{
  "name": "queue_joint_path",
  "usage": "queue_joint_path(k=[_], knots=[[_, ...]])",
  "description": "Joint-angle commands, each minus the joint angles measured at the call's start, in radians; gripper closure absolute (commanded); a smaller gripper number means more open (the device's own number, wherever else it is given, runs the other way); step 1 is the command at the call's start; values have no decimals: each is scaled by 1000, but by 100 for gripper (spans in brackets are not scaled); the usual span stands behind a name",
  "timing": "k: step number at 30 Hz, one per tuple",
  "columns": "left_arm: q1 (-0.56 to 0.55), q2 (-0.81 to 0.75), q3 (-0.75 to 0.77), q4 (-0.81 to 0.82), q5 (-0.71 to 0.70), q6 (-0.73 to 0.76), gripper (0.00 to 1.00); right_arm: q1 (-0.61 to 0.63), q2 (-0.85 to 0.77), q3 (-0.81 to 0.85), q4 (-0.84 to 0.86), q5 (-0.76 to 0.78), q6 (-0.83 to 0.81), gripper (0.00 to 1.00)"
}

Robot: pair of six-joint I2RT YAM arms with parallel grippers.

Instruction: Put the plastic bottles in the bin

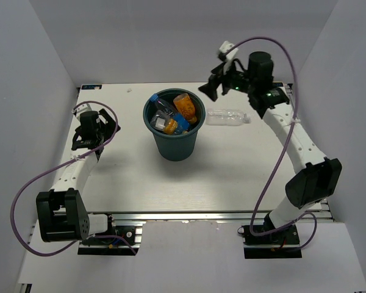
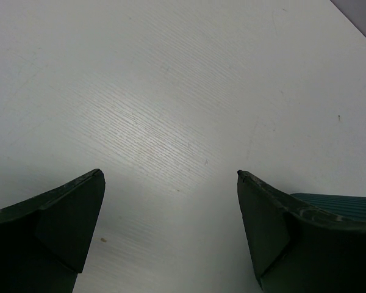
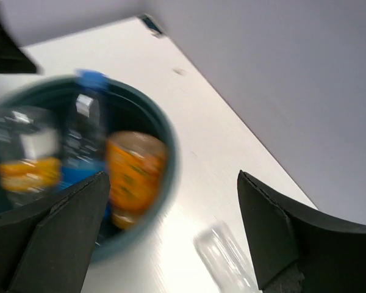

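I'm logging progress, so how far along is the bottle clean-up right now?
Mostly done. Orange bottles and blue-labelled bottles already sit in the bin. Nothing is in hand: the right tool hangs open above the table, and the left tool is open too. Left to do: one clear bottle lying on the table just right of the bin.

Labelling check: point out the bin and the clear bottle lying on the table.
bin (image 1: 177, 146), top external view, outer wall.
clear bottle (image 1: 227, 116), top external view, middle of its body.

Bin (image 3: 141, 104) motion-blurred; clear bottle (image 3: 222, 256) cut off.
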Motion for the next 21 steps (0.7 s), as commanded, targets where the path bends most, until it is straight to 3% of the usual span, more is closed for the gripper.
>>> queue_joint_path(k=[1,3,9,14,21], knots=[[8,-19,1,-8,-59,18,2,-121,1,-37,-12,33,21,11],[6,-19,2,-5,-56,18,2,-172,49,-13,-91,92,-11,11],[8,5,10,-2,-39,24,2,-201,228,121,-386,89,-322,11],[6,41,27,-11,-44,27,2,-200,412,265,-483,165,-432,11],[6,67,37,-19,-44,38,2,-163,605,343,-506,297,-529,11]])
